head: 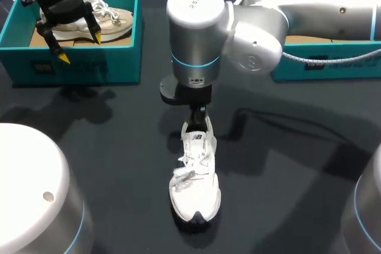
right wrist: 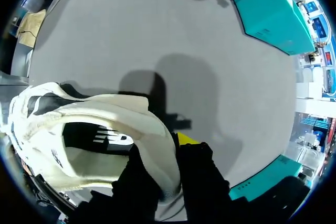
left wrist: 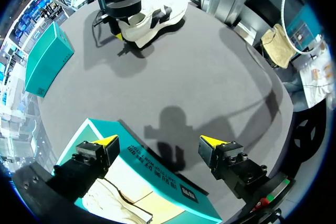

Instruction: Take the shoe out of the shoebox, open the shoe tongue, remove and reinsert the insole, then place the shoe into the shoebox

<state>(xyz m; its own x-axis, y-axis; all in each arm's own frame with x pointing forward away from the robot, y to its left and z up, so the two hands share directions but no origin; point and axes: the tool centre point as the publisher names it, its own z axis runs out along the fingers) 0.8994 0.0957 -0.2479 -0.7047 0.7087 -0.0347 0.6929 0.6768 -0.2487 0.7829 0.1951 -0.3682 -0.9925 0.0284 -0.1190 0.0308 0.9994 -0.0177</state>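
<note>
At shoe heel, right hand clamps, plainest in right wrist view.

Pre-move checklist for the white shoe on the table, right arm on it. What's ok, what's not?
1. Right gripper pinches the white shoe at the heel collar: ok.
2. White shoe sole-down on the table: ok.
3. Left gripper open and empty, over the left shoebox: ok.
4. Left shoebox free: not ok, a beige shoe lies in it.
5. Right shoebox free: cannot tell, the arm covers it.
6. Insole seated: cannot tell.
</note>
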